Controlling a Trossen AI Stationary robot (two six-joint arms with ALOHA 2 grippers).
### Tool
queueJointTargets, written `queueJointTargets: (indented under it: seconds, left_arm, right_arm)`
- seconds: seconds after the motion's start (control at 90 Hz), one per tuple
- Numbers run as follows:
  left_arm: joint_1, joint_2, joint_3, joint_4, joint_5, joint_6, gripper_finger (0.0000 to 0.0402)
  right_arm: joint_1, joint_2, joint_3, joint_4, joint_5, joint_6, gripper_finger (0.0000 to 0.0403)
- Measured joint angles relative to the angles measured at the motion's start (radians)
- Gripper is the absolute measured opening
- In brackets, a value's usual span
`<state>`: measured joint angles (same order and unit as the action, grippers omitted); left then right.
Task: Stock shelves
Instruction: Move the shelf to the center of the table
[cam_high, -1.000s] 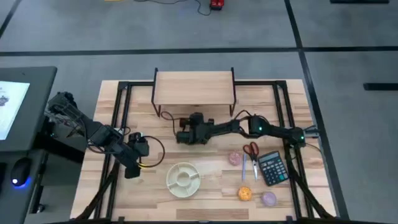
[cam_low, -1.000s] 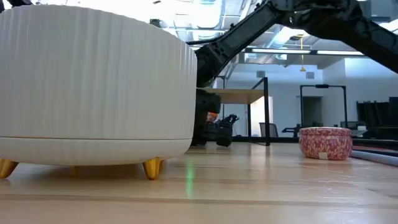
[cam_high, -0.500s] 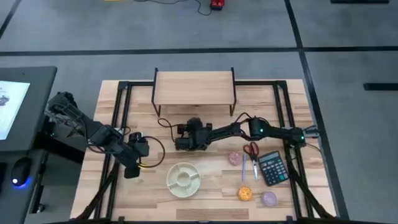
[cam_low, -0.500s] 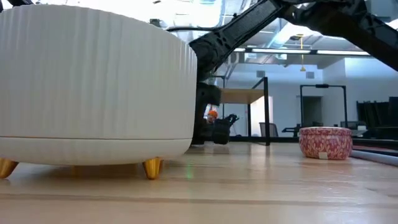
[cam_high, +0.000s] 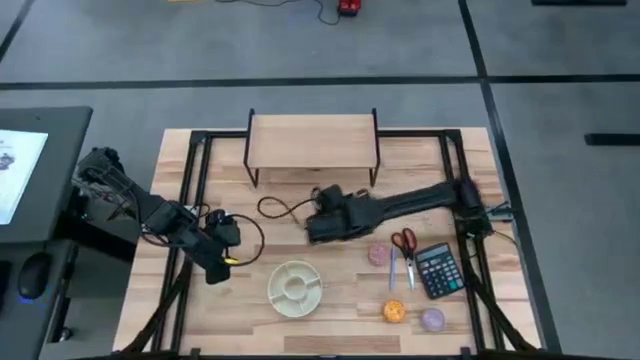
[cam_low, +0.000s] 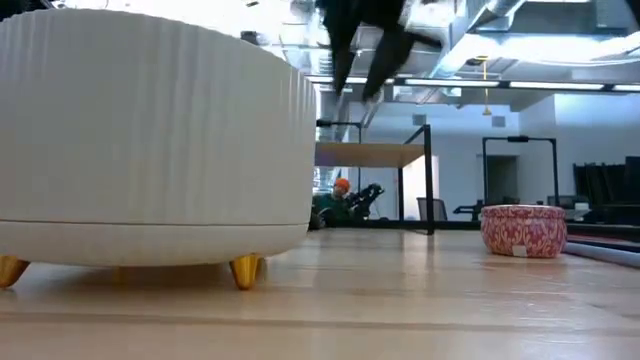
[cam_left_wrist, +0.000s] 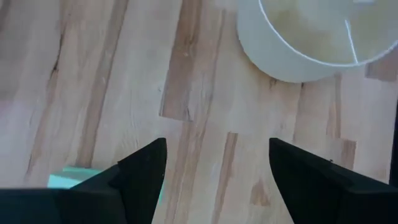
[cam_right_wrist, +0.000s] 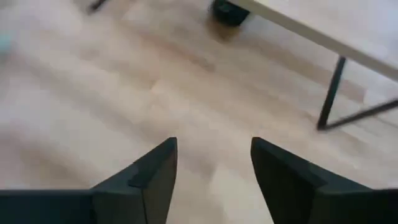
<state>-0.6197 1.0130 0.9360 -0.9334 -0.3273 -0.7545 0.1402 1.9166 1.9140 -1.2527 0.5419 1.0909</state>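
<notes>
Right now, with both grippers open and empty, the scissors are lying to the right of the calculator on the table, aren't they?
Not quite: the scissors lie to the left of the calculator, as the high view shows. The rest holds: the left gripper and the right gripper are both open and empty.

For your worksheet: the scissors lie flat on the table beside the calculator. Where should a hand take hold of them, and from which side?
Grip the scissors from straight above, fingers closing across the narrow closed blades just below the red handles. They lie flat, so no side approach works, and the calculator crowds one flank.
</notes>
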Motion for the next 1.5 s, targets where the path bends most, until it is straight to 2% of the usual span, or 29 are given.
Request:
queueJointTargets:
  seconds: [0.056,0.144,0.289,0.411,0.5,0.6,0.7,0.856,0.967,1.067,1.167,1.244,1.333,1.411,1.5]
  left_arm:
    - [0.000,0.000,0.000,0.000,-0.012,-0.018,0.0257]
    - [0.000,0.000,0.000,0.000,-0.020,-0.059,0.0257]
    - [0.000,0.000,0.000,-0.001,-0.041,-0.125,0.0257]
    - [0.000,0.000,0.000,-0.004,-0.044,-0.188,0.0257]
    - [0.000,0.000,0.000,-0.013,-0.052,-0.222,0.0257]
    - [0.000,0.000,0.000,-0.057,-0.054,-0.284,0.0257]
    - [0.000,0.000,0.000,-0.090,-0.055,-0.344,0.0257]
    - [0.000,0.000,0.000,-0.103,-0.062,-0.372,0.0257]
    - [0.000,0.000,0.000,-0.103,-0.062,-0.381,0.0257]
    - [0.000,0.000,0.000,-0.103,-0.062,-0.404,0.0257]
    - [0.000,0.000,0.000,-0.103,-0.041,-0.413,0.0257]
    - [0.000,0.000,0.000,-0.104,-0.035,-0.413,0.0257]
    - [0.000,0.000,0.000,-0.108,-0.035,-0.413,0.0257]
    - [0.000,-0.001,0.000,-0.109,-0.026,-0.413,0.0257]
    - [0.000,-0.007,0.000,-0.121,-0.024,-0.414,0.0257]
  right_arm:
    - [-0.055,-0.088,0.002,-0.018,-0.058,-0.072,0.0198]
    - [-0.170,-0.193,0.002,-0.067,-0.053,-0.185,0.0201]
    - [-0.418,-0.274,0.001,-0.134,-0.075,-0.352,0.0225]
    - [-0.617,-0.254,-0.035,-0.083,-0.127,-0.519,0.0258]
    - [-0.720,-0.210,-0.057,0.018,-0.262,-0.619,0.0274]
    - [-0.811,-0.143,-0.059,0.054,-0.424,-0.655,0.0277]
    - [-0.871,-0.080,-0.060,0.048,-0.470,-0.658,0.0270]
    - [-0.888,-0.013,-0.060,0.057,-0.522,-0.674,0.0247]
    - [-0.867,0.024,-0.060,0.052,-0.529,-0.674,0.0213]
    - [-0.851,0.034,-0.060,0.033,-0.528,-0.674,0.0161]
    - [-0.832,0.035,-0.059,-0.004,-0.523,-0.673,0.0090]
    - [-0.819,0.029,-0.058,-0.035,-0.517,-0.608,0.0043]
    - [-0.801,0.015,-0.058,-0.097,-0.516,-0.661,0.0019]
    - [-0.773,-0.002,-0.060,-0.179,-0.530,-0.727,0.0019]
    - [-0.732,-0.016,-0.060,-0.259,-0.538,-0.730,0.0019]
